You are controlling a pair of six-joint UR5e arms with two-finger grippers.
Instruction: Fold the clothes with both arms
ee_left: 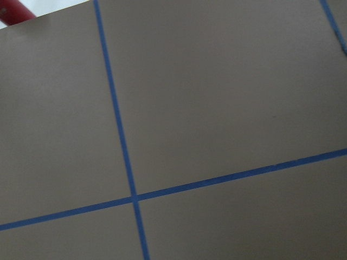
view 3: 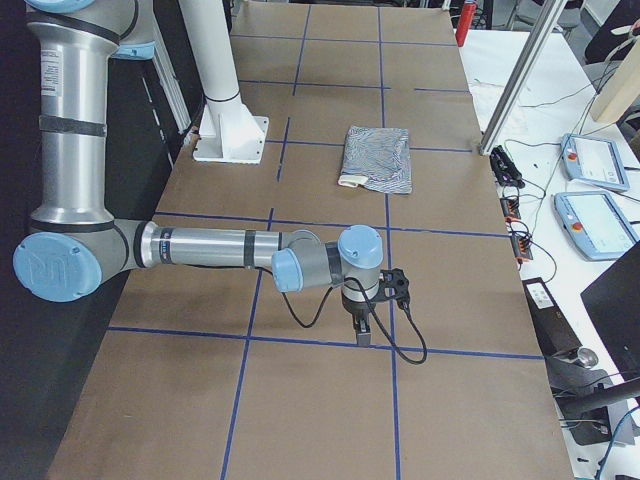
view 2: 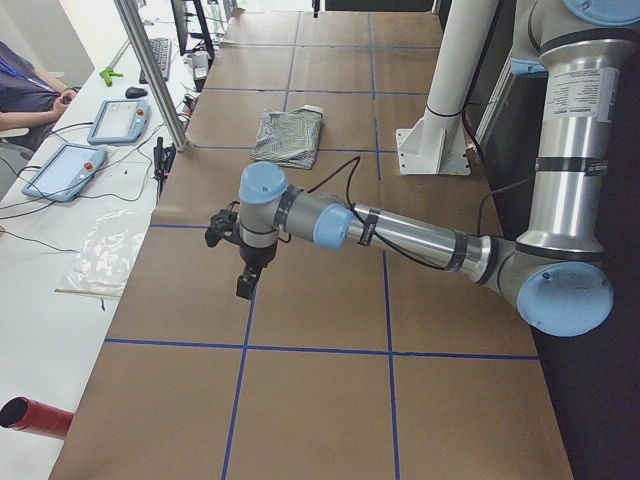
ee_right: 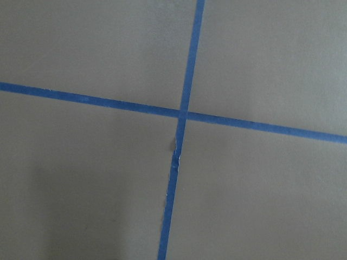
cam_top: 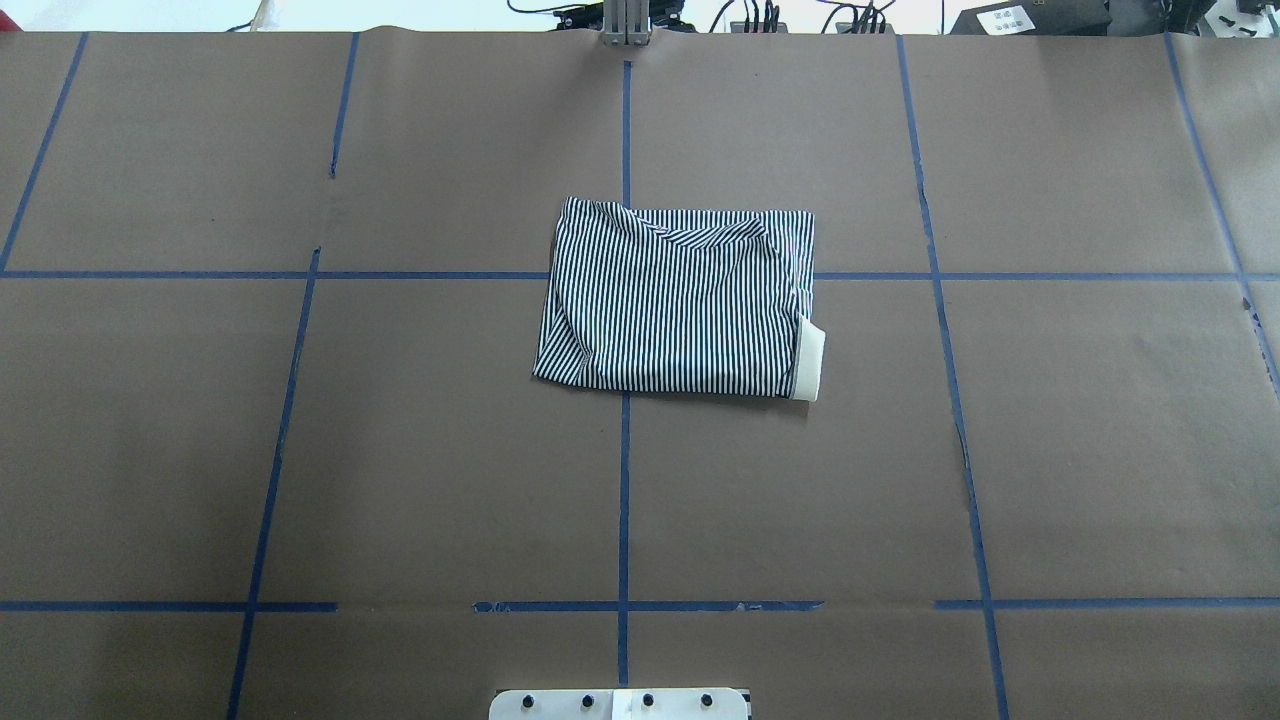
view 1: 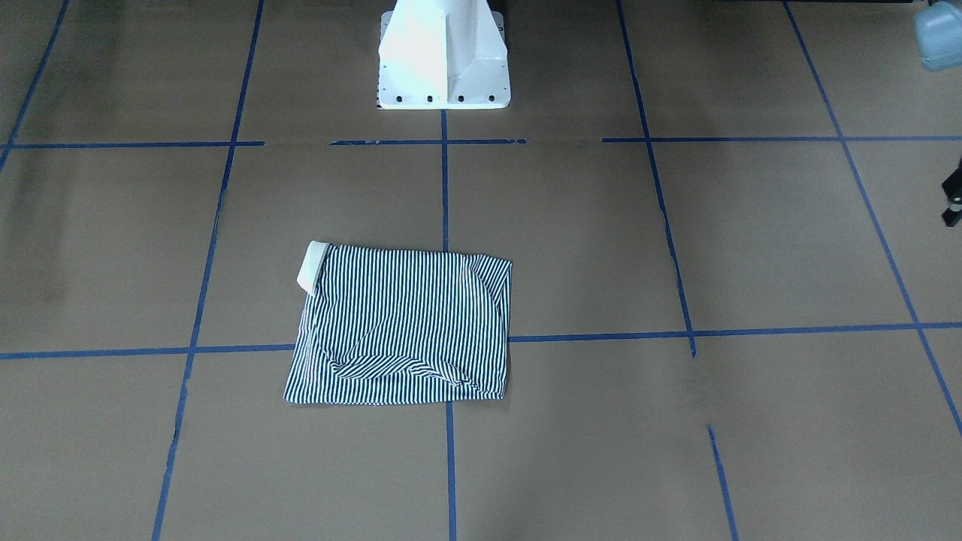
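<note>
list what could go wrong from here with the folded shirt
1. The cream collar juts past the edge of the folded shirt; another fold may leave it crooked.
2. Loose creases along the far edge might spring open.
3. The left end effector and right end effector hang far from it; their wrist views show only taped paper, so a regrasp starts blind.

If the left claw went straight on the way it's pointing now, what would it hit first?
The left claw points down, so probably the brown table cover, near a blue tape crossing. Nothing else seems in between.
</note>
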